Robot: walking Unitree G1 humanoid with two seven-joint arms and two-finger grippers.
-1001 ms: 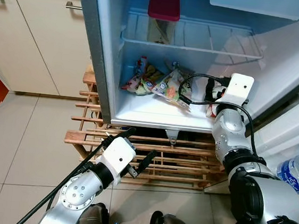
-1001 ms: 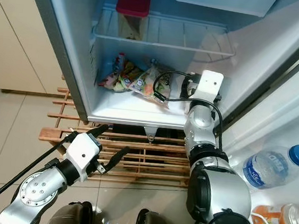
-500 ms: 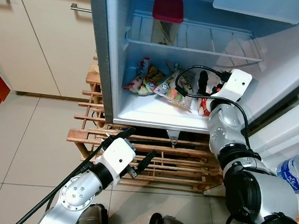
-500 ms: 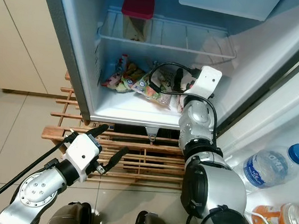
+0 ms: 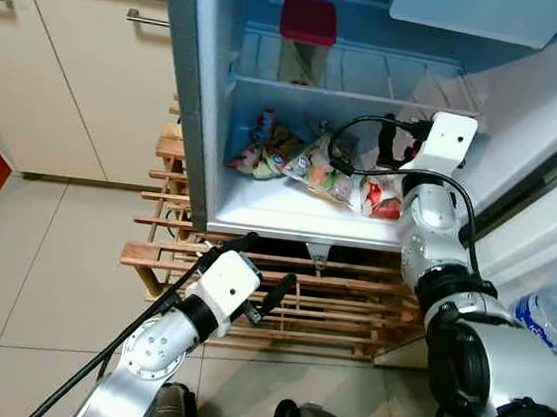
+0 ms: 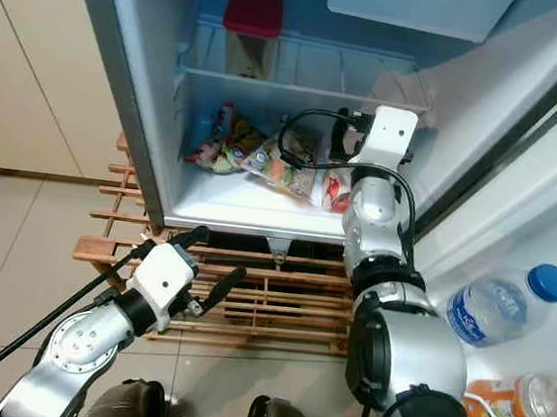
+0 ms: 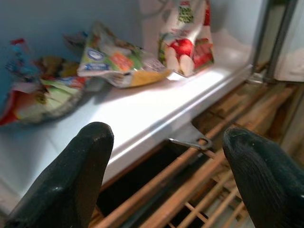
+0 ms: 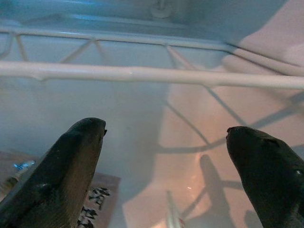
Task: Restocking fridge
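Right eye view: right arm (image 6: 376, 229) inside fridge (image 6: 230, 198)

Both head views are bright and sharp. Cool light washes the fridge interior (image 5: 288, 210), and the wire shelf (image 5: 370, 94) throws line shadows on its wall at two o'clock. In the wrist views the near black fingers (image 7: 71, 180) blur; the fridge floor glares white.

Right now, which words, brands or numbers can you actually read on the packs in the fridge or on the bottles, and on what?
None can be read for certain.
Red-and-white pouch: print at its top, too blurred.
Green snack pack: round blue logo, unreadable.
Snack packs at the fridge's left: too small.
Blue-capped water bottle: blue label, blurred.
Pack below the right gripper's fingers: dark marks, illegible.
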